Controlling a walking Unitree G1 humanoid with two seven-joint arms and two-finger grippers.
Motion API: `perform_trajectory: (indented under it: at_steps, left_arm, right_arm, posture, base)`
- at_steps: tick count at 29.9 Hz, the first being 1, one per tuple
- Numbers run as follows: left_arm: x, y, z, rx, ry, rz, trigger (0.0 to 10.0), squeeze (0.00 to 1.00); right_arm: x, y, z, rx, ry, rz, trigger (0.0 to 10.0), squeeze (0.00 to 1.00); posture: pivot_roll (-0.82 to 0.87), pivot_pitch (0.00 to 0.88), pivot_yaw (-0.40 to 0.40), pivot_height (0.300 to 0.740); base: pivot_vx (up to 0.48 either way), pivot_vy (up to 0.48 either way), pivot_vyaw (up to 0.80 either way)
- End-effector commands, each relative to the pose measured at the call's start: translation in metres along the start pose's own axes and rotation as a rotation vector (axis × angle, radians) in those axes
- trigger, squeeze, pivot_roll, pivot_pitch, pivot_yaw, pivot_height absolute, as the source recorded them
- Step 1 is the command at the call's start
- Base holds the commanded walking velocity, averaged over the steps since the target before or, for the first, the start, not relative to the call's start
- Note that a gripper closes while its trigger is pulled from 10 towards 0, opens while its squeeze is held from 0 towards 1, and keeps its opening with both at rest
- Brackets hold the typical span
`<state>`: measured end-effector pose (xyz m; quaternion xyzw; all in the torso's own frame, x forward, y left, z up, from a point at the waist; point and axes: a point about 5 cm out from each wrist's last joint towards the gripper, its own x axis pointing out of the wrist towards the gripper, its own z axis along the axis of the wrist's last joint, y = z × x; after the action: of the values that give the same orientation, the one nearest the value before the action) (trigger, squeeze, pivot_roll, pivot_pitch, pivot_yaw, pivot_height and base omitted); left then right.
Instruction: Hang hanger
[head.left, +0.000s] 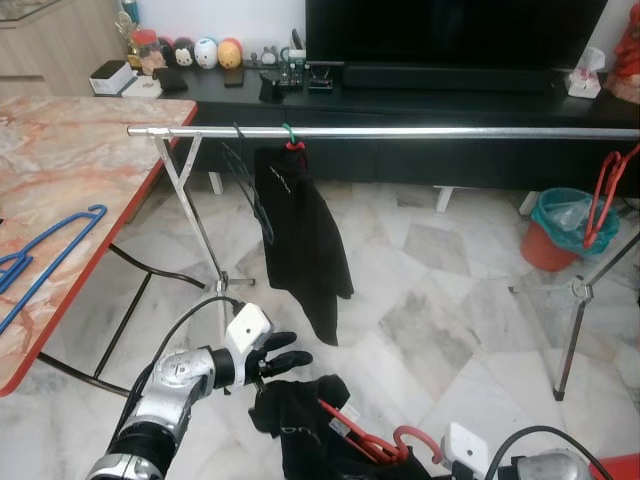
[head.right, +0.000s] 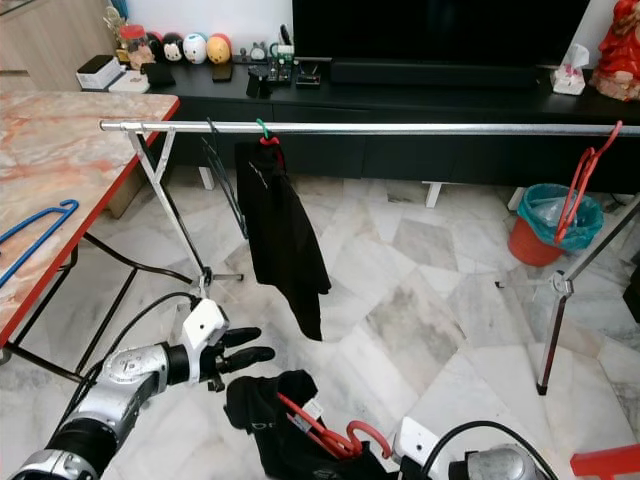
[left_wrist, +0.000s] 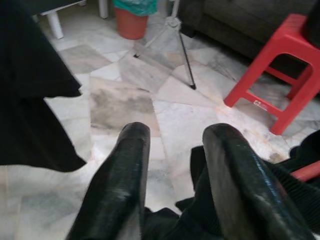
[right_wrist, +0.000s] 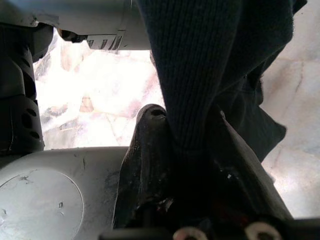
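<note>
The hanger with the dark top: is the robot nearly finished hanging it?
Not yet. One black garment already hangs on the metal rail. The right gripper is pinching a second dark garment on a red hanger, low near the floor; the left gripper is open beside it. Lifting and hooking it over the rail remains.

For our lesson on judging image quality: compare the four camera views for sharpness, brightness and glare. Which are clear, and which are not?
Left and right eye views: evenly lit and sharp, the rail and hanging black garment crisp. Left wrist view: floor sharp, the near black fingers soft. Right wrist view: dark, the knit garment close up, the floor behind it blown out white.
</note>
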<state>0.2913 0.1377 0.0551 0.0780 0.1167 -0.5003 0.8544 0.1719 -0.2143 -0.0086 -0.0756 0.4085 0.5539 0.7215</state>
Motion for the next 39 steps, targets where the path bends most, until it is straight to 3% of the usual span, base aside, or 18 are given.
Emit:
perform_trajectory:
  at_steps: [1, 8, 9, 10, 12, 15, 16, 17, 24, 34, 39]
  left_arm:
    - [0.000, -0.005, -0.001, -0.010, 0.003, -0.043, 10.0, 1.00]
    - [-0.005, -0.005, 0.003, -0.051, -0.026, -0.063, 10.0, 1.00]
    - [-0.006, -0.003, 0.007, -0.111, -0.071, -0.062, 10.0, 1.00]
    - [-0.006, -0.003, 0.007, -0.111, -0.071, -0.062, 10.0, 1.00]
    - [-0.009, -0.001, 0.013, -0.190, -0.127, -0.082, 10.0, 1.00]
    - [-0.014, -0.005, 0.010, -0.202, -0.095, -0.141, 10.0, 1.00]
    - [-0.015, -0.007, 0.007, -0.195, -0.078, -0.159, 10.0, 0.86]
    - [-0.016, -0.009, 0.004, -0.191, -0.056, -0.180, 10.0, 0.00]
    - [-0.025, -0.024, -0.008, -0.230, 0.036, -0.304, 10.0, 0.00]
    - [-0.017, -0.023, -0.005, -0.231, 0.014, -0.265, 10.0, 0.00]
    - [-0.011, -0.020, -0.004, -0.183, 0.020, -0.214, 10.0, 0.00]
  right_arm:
    - [-0.004, -0.001, 0.005, -0.031, -0.010, 0.002, 10.0, 0.00]
    - [-0.005, -0.002, 0.006, -0.047, -0.001, 0.001, 10.0, 0.00]
    - [-0.005, -0.003, 0.006, -0.049, 0.006, -0.004, 10.0, 0.00]
    - [-0.005, -0.003, 0.006, -0.049, 0.006, -0.004, 10.0, 0.00]
    - [-0.004, -0.003, 0.006, -0.049, 0.006, -0.005, 10.0, 0.00]
    - [-0.004, -0.002, 0.006, -0.051, 0.002, -0.004, 10.0, 0.00]
    - [-0.004, -0.002, 0.006, -0.051, 0.002, -0.003, 10.0, 0.00]
    - [-0.004, -0.002, 0.006, -0.053, 0.003, -0.003, 10.0, 0.00]
    - [-0.005, -0.003, 0.009, -0.071, 0.002, -0.002, 10.0, 0.00]
    - [-0.005, -0.001, 0.013, -0.091, 0.002, 0.020, 10.0, 0.00]
    - [-0.005, 0.000, 0.015, -0.103, -0.002, 0.026, 10.0, 0.00]
  posture:
    - [-0.03, 0.041, 0.012, 0.740]
    - [-0.02, 0.047, 0.012, 0.740]
    - [-0.02, 0.048, 0.013, 0.740]
    - [-0.02, 0.048, 0.013, 0.740]
    - [-0.02, 0.050, 0.015, 0.740]
    - [-0.03, 0.051, 0.016, 0.740]
    - [-0.03, 0.051, 0.016, 0.740]
    - [-0.03, 0.051, 0.016, 0.740]
    - [-0.03, 0.048, 0.016, 0.740]
    - [-0.03, 0.047, 0.013, 0.740]
    - [-0.03, 0.044, 0.014, 0.740]
  base:
    - [0.000, 0.000, 0.00]
    - [0.000, 0.000, 0.00]
    - [0.000, 0.000, 0.00]
    - [0.000, 0.000, 0.00]
    - [0.000, 0.000, 0.00]
    - [0.000, 0.000, 0.00]
    - [0.000, 0.000, 0.00]
    - [0.000, 0.000, 0.00]
    - [0.000, 0.000, 0.00]
    - [0.000, 0.000, 0.00]
    - [0.000, 0.000, 0.00]
